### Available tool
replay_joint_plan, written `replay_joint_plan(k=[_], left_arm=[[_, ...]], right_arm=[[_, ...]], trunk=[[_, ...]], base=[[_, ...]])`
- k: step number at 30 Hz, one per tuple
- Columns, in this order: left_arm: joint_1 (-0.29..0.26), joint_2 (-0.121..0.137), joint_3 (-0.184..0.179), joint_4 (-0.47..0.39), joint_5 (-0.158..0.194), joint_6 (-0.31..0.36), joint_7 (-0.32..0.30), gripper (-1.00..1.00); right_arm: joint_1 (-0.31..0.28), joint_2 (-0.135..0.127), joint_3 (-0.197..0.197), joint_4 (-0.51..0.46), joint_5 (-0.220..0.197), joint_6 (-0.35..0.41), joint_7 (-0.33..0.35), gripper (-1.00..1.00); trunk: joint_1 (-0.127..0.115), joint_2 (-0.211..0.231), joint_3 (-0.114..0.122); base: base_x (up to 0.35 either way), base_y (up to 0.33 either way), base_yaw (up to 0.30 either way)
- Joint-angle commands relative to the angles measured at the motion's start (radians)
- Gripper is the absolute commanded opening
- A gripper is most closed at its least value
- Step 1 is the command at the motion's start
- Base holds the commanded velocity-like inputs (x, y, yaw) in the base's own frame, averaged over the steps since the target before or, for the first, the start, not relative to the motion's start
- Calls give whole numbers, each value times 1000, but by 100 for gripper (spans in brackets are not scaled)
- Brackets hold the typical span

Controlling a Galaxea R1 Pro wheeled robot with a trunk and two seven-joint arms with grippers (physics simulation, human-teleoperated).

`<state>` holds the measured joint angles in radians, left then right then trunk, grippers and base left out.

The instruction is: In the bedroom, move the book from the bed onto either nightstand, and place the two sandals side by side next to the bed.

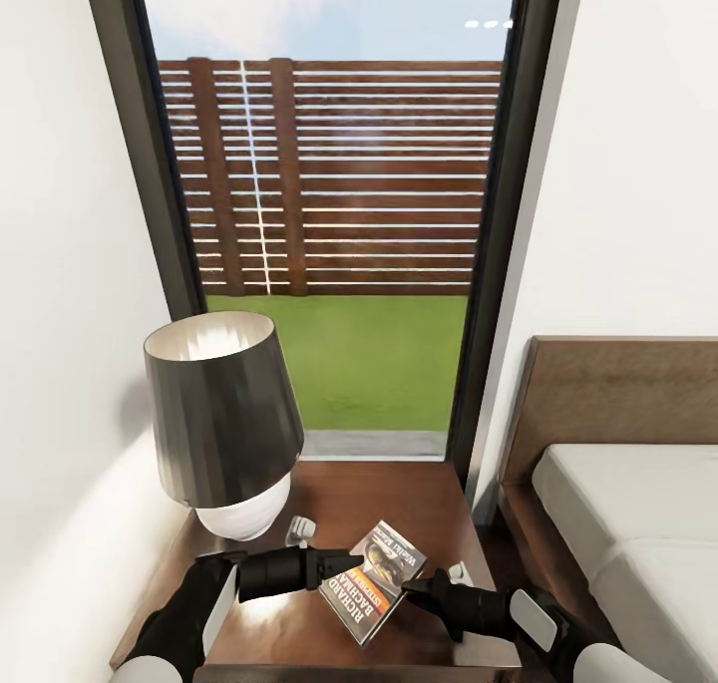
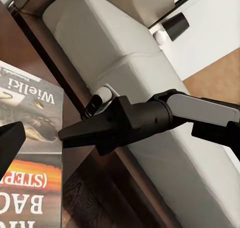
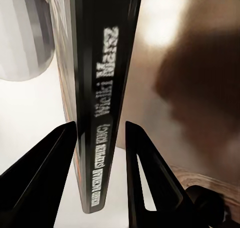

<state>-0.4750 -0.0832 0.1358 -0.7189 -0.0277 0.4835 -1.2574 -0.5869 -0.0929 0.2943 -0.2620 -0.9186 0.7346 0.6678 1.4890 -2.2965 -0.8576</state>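
The book (image 1: 374,583), a dark paperback with an orange band and "RICHARD" in white, hangs tilted just over the nightstand (image 1: 399,494). My right gripper (image 1: 407,585) comes in from the bed side and is shut on its edge. In the right wrist view the spine (image 3: 100,88) stands between the two fingers (image 3: 55,158). My left gripper (image 1: 349,561) points at the book's opposite corner; one dark finger (image 2: 10,143) shows beside the cover (image 2: 35,103). The bed (image 1: 638,504) lies to the right. The two sandals are out of view.
A lamp (image 1: 224,414) with a dark shade and white base takes the nightstand's left rear. Two small white objects (image 1: 299,530) rest on the top. Behind is a tall black-framed window (image 1: 339,214). White walls close both sides, and the headboard (image 1: 618,384) rises at right.
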Motion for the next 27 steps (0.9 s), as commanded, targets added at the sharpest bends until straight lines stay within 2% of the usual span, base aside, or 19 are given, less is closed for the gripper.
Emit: replay_joint_plan(k=[1, 12, 19, 27], left_arm=[[-1, -1, 4, 0, -3, 10, -5, 100], [-1, -1, 4, -1, -3, 10, -5, 100], [-1, -1, 5, -1, -3, 10, -5, 100], [-1, -1, 5, 0, -2, 10, -5, 100]], right_arm=[[-1, -1, 4, 0, -3, 3, 2, -100], [-1, -2, 4, 0, -3, 3, 2, -100], [-1, -2, 3, 0, -3, 3, 2, -100], [-1, -2, 3, 0, -3, 3, 2, -100]], trunk=[[0, 0, -1], [0, 0, -1], [0, 0, -1], [0, 0, -1]], base=[[0, 0, 0], [1, 0, 0], [144, 0, 0], [18, 0, 0]])
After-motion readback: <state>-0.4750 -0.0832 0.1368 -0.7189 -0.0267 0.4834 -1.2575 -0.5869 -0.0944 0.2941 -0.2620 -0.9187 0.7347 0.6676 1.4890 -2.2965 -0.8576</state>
